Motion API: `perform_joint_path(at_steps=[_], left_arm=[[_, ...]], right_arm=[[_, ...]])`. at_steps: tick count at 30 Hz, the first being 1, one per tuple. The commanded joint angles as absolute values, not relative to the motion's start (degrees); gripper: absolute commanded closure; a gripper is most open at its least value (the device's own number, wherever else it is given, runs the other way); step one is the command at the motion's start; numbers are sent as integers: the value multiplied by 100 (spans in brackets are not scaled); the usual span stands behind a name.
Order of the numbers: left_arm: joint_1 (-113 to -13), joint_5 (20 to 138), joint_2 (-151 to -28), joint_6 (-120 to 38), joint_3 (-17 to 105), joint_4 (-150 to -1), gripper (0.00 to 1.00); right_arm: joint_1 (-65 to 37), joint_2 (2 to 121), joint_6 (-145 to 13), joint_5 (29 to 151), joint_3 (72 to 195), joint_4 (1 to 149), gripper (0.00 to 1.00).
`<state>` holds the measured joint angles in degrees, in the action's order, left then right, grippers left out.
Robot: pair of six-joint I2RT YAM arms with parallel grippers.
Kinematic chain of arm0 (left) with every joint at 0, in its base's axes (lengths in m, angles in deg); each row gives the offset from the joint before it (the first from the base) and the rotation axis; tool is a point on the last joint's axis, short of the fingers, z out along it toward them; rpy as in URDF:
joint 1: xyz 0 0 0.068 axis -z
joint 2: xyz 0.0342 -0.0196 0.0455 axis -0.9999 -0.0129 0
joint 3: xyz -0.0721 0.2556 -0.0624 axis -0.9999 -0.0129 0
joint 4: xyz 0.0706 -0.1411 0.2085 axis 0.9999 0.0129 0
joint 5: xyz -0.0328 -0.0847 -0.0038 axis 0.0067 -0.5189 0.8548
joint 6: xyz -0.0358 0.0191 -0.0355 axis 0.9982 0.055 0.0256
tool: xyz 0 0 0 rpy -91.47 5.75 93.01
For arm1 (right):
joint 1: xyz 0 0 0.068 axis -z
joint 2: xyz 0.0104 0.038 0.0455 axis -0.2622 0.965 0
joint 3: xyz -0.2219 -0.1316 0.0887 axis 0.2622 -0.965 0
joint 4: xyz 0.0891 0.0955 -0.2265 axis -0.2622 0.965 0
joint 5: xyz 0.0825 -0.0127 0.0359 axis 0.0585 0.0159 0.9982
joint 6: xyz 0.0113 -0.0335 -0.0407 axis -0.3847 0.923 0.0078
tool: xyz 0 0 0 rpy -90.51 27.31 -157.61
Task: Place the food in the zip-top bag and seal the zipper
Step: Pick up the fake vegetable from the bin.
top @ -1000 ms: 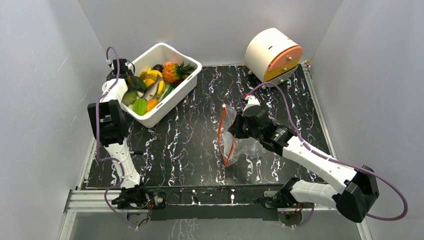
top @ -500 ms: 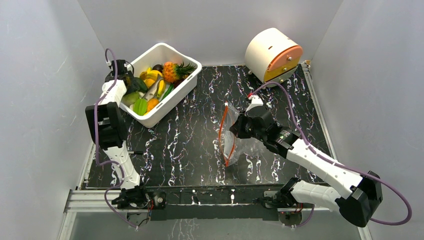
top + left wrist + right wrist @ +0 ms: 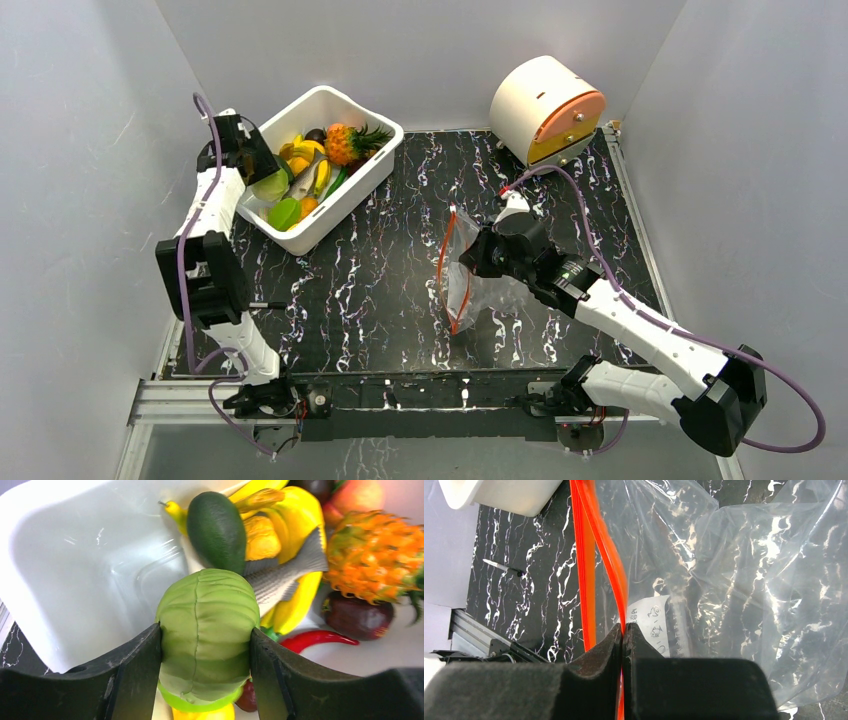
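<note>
Left gripper (image 3: 205, 635) is where the change is: a second ago your fingers stood wider and sat low among the food at the left end of the white tub (image 3: 352, 193). Now they have drawn in on the light-green fruit (image 3: 205, 605), one finger flat on each side, and the wrist has come up. In the wrist view the fruit appears to hang over the tub floor, above the other pieces, with the bananas (image 3: 300, 510) and a dark-green piece (image 3: 217, 530) behind it. You have your first piece in hand, so picking looks done and carrying comes next.

Right gripper (image 3: 623, 630) has hardly moved in that time. It stays clenched on the zipper (image 3: 586, 555), pinching one lip of the red strip. It holds the zip-top bag (image 3: 485, 292) on edge near the middle of the table (image 3: 380, 280), well apart from the tub. The mouth faces left, toward your loaded arm. From above, the two red lips stand a little apart, though the gap looks narrow for a fruit this round.

Nothing is in the bag yet. Lift clear of the tub wall before you swing across, and aim for the gap between the lips. The far lip is loose and may fold shut if the fruit pushes it.
</note>
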<state>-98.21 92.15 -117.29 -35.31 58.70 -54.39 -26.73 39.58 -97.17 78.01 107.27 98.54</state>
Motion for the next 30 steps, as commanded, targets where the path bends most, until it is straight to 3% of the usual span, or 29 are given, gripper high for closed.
perform_joint_path(at_steps=[1,11,23,30], left_arm=[[-9772,8827,-10984,-3421,5778,-5535,64],[-9770,8111,-9758,-3195,5205,-5474,64],[-9555,5413,-8381,-2620,4079,-5879,65],[-8700,3778,-7990,-1781,3416,-6700,64]], right_arm=[[-2661,3801,-9947,7802,10820,9726,100],[-2663,3766,-10160,7973,11025,9859,100],[-2661,3801,-10337,7690,11003,9902,100],[-2660,3840,-10646,7647,11079,9827,100]])
